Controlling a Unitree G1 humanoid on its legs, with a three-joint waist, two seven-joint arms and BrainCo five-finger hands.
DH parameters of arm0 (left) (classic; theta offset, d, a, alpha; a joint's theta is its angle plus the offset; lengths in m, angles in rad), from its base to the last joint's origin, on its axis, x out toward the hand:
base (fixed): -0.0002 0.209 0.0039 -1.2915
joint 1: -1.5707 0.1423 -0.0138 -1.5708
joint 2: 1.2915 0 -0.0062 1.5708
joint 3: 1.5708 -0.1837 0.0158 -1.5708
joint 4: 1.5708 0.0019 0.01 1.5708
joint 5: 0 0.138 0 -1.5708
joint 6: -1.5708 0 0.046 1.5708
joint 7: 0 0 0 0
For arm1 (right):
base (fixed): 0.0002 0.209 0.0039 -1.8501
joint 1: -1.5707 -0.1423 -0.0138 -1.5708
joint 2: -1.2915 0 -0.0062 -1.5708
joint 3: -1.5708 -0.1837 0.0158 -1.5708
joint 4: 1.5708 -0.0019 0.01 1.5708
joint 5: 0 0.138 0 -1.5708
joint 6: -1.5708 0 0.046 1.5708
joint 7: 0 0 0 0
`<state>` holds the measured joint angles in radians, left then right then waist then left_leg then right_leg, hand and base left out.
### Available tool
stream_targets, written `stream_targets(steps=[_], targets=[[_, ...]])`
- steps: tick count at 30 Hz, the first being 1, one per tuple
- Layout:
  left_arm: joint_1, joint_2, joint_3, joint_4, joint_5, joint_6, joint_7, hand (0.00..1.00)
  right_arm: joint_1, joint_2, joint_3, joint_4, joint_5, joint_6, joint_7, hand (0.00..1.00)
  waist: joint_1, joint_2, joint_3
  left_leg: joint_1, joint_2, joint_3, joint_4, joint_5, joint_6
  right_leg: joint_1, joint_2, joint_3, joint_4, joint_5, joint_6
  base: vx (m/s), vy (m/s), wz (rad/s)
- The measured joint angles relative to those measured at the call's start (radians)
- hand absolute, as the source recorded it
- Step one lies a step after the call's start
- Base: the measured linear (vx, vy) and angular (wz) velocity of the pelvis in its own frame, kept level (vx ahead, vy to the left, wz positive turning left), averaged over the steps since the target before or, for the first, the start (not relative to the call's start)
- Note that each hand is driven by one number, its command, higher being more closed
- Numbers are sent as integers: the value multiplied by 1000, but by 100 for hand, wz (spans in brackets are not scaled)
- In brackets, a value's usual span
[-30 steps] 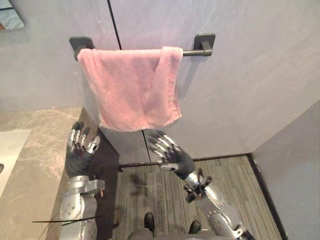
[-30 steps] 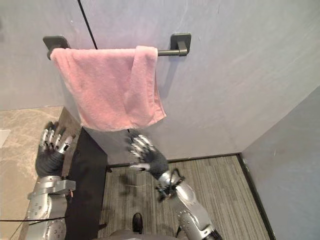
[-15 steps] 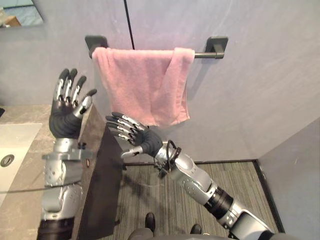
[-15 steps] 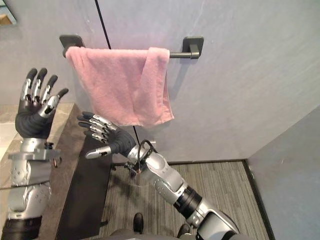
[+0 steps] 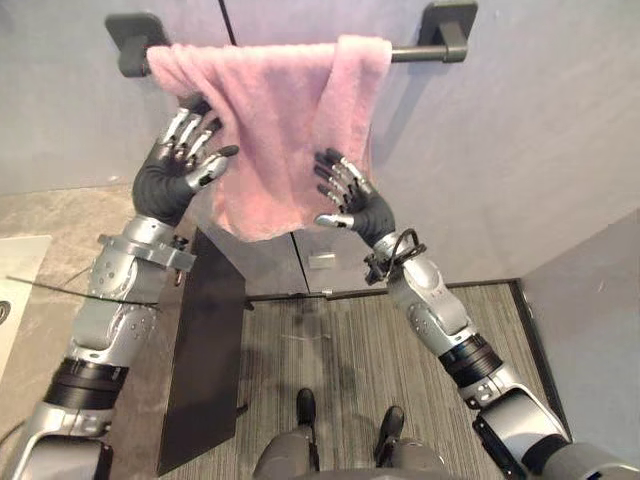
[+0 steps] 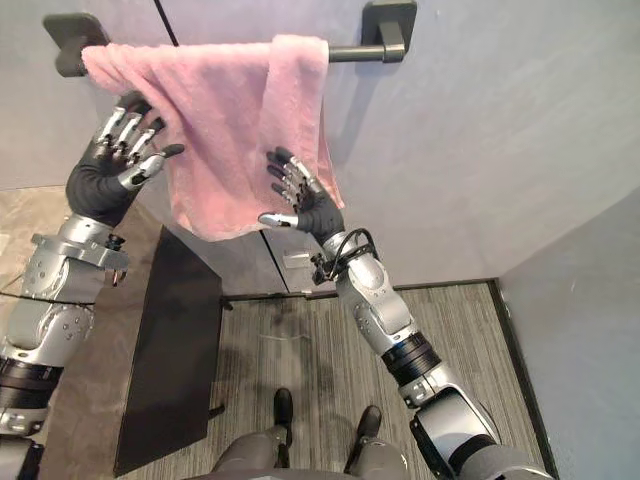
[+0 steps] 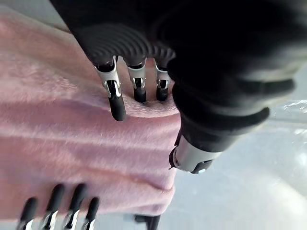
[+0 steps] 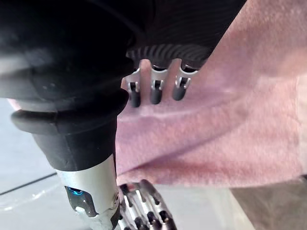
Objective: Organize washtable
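A: First entry?
B: Pink towel (image 5: 280,120), draped over the dark wall rail (image 5: 412,53), covering it from the left bracket almost to the right one.
A: Hands?
B: Left hand (image 5: 178,168): fingers straight and spread, tips on the towel's left edge. Right hand (image 5: 352,196): fingers spread wide, tips against its lower right edge.

Pink towel (image 5: 280,130) is covering most of the towel bar (image 5: 410,52). The bar's left run is lying hidden under the cloth, and the right bracket (image 5: 450,20) is running off the top edge. Sink (image 5: 10,285) and countertop (image 5: 40,225) are being cut by the left edge. In the wrist views the towel's nap is blurring up close, and the right hand (image 5: 355,205) is showing as cropped fingertips past the left hand (image 5: 175,170).
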<state>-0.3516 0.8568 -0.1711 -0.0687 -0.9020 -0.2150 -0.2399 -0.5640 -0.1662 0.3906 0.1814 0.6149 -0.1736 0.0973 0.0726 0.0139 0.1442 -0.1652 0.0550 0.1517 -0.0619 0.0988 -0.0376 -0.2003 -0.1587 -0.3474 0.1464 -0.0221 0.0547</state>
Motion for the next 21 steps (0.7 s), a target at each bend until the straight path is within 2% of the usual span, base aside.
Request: stream_targets(steps=[2, 3, 5, 8, 12, 21], targets=[[-40, 83, -110, -5, -11, 24, -69, 0, -1, 12, 4, -3, 2, -3, -8, 0, 4, 3, 3, -2, 3, 15, 11, -4, 0, -16, -5, 8, 34, -18, 0, 23, -11, -7], [-45, 92, -123, -6, -11, 26, -77, 0, -1, 15, 4, -4, 2, -4, -9, 0, 5, 3, 4, -2, 4, 17, 12, -5, -1, -19, -5, 10, 37, -19, -2, 21, -29, -15], [-85, 119, -205, -21, -20, 47, -133, 0, -1, 24, 13, -42, 5, -8, -13, 0, 25, 6, 18, -22, 17, 42, 57, -28, -9, -40, -4, 20, 66, -29, -11, 2, -39, -21], [-124, 138, -295, -21, -17, 58, -162, 0, -9, 25, 33, -82, 27, -17, -13, 0, 24, 11, 23, -50, 35, 55, 117, -58, -13, -48, 1, 17, 81, -35, -19, -13, -38, -9], [-183, 148, -346, -15, 31, 57, -149, 0, -25, 23, 51, -90, 45, -24, -30, 0, 24, 14, 25, -76, 53, 74, 170, -85, -12, -62, 5, 17, 98, -39, -26, -19, -19, -9], [-197, 153, -330, 25, 74, 42, -84, 0, -35, 20, 67, -90, 65, -22, -31, 0, 26, 14, 25, -115, 70, 98, 211, -96, -10, -84, 4, -4, 113, -41, -30, -2, 5, 1]])
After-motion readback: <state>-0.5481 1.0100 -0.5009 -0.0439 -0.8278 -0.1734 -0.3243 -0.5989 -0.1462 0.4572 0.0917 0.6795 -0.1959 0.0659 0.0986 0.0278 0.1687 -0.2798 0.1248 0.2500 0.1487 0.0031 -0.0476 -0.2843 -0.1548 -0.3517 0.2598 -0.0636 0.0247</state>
